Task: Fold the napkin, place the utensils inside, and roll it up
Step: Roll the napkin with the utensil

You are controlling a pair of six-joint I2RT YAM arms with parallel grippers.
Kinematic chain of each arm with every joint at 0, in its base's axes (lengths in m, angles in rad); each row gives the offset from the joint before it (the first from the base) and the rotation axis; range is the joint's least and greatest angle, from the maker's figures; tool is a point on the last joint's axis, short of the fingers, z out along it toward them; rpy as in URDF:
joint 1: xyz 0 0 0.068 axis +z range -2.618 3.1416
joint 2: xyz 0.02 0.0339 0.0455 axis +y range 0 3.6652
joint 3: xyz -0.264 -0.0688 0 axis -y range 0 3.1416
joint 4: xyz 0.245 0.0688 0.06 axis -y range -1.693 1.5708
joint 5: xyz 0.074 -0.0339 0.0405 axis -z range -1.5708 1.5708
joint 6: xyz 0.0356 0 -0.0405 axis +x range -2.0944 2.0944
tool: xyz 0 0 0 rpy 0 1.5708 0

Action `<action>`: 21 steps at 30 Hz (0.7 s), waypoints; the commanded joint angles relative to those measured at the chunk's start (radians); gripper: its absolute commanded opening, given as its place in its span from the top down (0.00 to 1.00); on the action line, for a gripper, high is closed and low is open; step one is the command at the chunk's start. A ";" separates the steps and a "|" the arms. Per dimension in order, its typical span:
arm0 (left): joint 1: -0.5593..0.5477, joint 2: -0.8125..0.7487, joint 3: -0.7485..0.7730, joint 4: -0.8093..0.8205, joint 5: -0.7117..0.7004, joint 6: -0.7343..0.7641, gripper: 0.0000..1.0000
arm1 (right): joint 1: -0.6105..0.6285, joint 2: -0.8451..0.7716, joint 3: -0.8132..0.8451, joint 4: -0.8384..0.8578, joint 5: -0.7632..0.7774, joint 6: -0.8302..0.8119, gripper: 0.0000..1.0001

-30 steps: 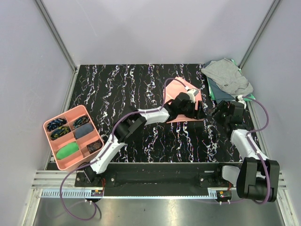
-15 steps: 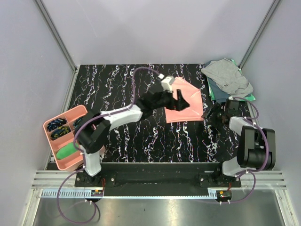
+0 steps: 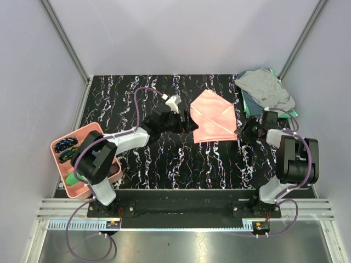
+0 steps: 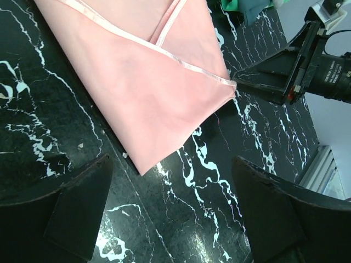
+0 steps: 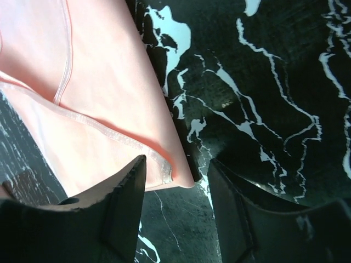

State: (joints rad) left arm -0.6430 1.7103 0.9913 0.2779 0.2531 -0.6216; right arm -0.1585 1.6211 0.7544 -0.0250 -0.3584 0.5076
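Napkin (image 3: 211,118) lies folded flat on the black marbled table (image 3: 126,93), right of centre. I see my left gripper (image 4: 170,164) spread wide and holding nothing, just beside its left edge. My right gripper (image 5: 176,164) stands parted and empty, with the napkin's near right corner between its fingers.

Readable text, labels, brands, numbers, signs: none in any view. Small coloured tags (image 3: 114,223) on near rail (image 3: 181,226), top view: possibly printed, too small to read.
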 commanded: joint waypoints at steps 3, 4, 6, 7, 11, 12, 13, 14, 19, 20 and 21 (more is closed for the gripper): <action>0.026 -0.075 -0.019 0.046 -0.009 -0.003 0.09 | -0.003 0.053 -0.004 -0.003 -0.040 -0.032 0.47; 0.032 -0.077 -0.022 0.046 -0.009 -0.003 0.09 | -0.003 0.051 -0.006 -0.004 -0.042 -0.034 0.48; 0.039 -0.084 -0.032 0.046 -0.009 -0.006 0.09 | -0.003 0.051 -0.007 -0.004 -0.047 -0.034 0.49; 0.045 -0.087 -0.037 0.047 -0.009 -0.009 0.09 | -0.003 0.048 -0.007 -0.004 -0.048 -0.034 0.50; 0.054 -0.115 -0.054 0.049 -0.005 -0.013 0.09 | -0.003 0.045 -0.009 -0.015 -0.051 -0.049 0.60; 0.058 -0.121 -0.062 0.049 -0.005 -0.012 0.09 | -0.003 0.045 -0.009 -0.015 -0.053 -0.050 0.62; 0.060 -0.126 -0.065 0.044 -0.005 -0.010 0.09 | -0.003 0.045 -0.007 -0.018 -0.057 -0.055 0.66; 0.062 -0.138 -0.072 0.038 -0.005 -0.009 0.09 | -0.003 0.046 -0.007 -0.021 -0.063 -0.060 0.73; 0.083 -0.195 -0.106 0.012 -0.018 -0.016 0.09 | 0.000 0.037 -0.007 -0.027 -0.100 -0.061 0.91; 0.092 -0.205 -0.121 0.004 -0.031 -0.020 0.09 | 0.007 0.028 -0.007 -0.030 -0.103 -0.061 0.93; 0.095 -0.216 -0.129 -0.015 -0.038 -0.024 0.09 | 0.013 0.020 -0.010 -0.033 -0.100 -0.055 0.95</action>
State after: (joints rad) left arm -0.5697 1.5677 0.8921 0.2710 0.2523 -0.6361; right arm -0.1596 1.6585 0.7513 -0.0372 -0.4236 0.4633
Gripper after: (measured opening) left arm 0.912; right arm 0.088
